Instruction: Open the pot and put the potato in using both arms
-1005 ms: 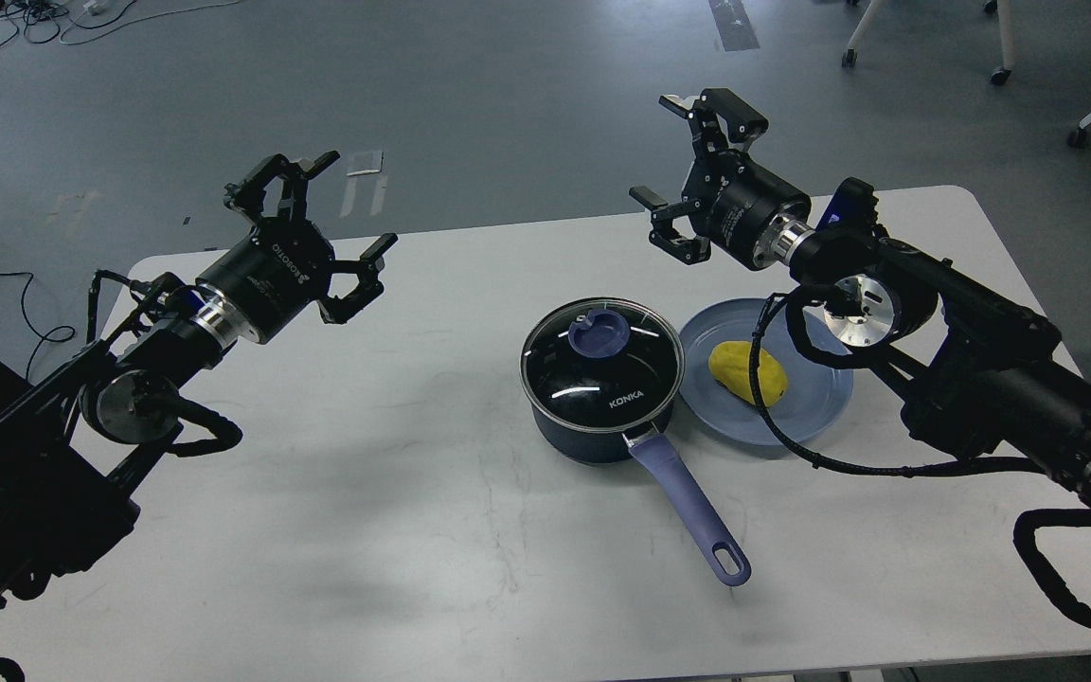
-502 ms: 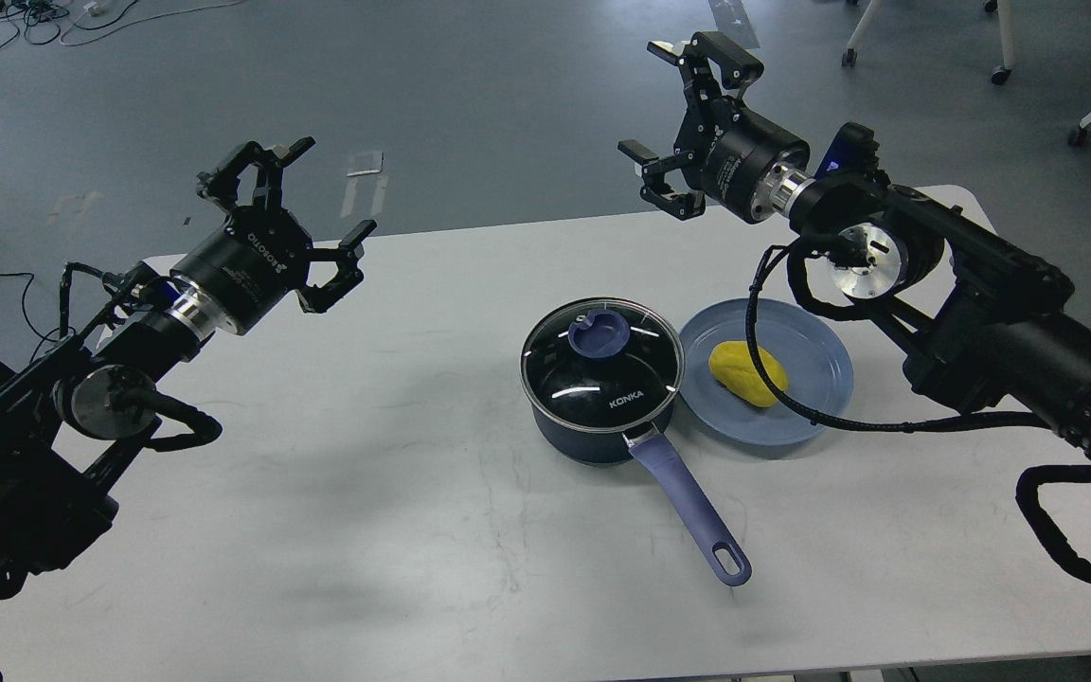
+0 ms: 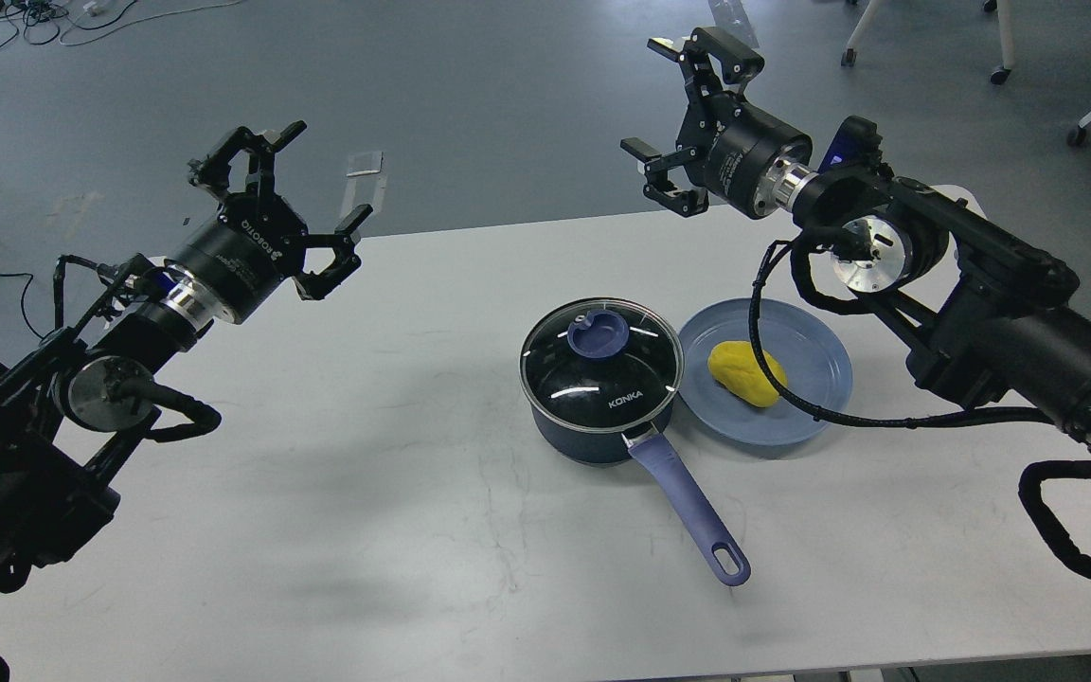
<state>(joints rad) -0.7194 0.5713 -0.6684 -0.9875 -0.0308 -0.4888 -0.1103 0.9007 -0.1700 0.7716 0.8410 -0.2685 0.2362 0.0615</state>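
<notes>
**Lid first, potato second**

While the pot point(image 3: 600, 390) is sitting closed near the middle of the table point(image 3: 366, 455), we are hovering both arms well above it and well apart from it, so the step in hand, as we judge it, is the approach to the lid. Our left gripper point(image 3: 282, 194) is hanging over the far left part of the table with its fingers spread wide and nothing between them. Our right gripper point(image 3: 683, 114) is hanging past the far edge, beyond the plate point(image 3: 815, 398), likewise spread wide and carrying nothing.

The glass lid point(image 3: 640, 365) is resting flat on the pot, and its purple knob point(image 3: 599, 333) is standing a little to the far left of the lid's centre. The pot's purple handle point(image 3: 688, 502) is pointing toward us and slightly right. The yellow potato point(image 3: 740, 371) is lying on the blue plate, which is sitting just to the right of the pot, apparently touching it.

To do this well, we are thinking the left gripper should be coming down squarely over the knob, fingers on either side of it, closing only once they are low enough to catch it. Lifting straight up should be keeping the pot from shifting toward the plate. The right gripper is better placed for the potato, and its cable point(image 3: 763, 379) is looping across the plate, so we should be watching that it is not dragging the potato.
</notes>
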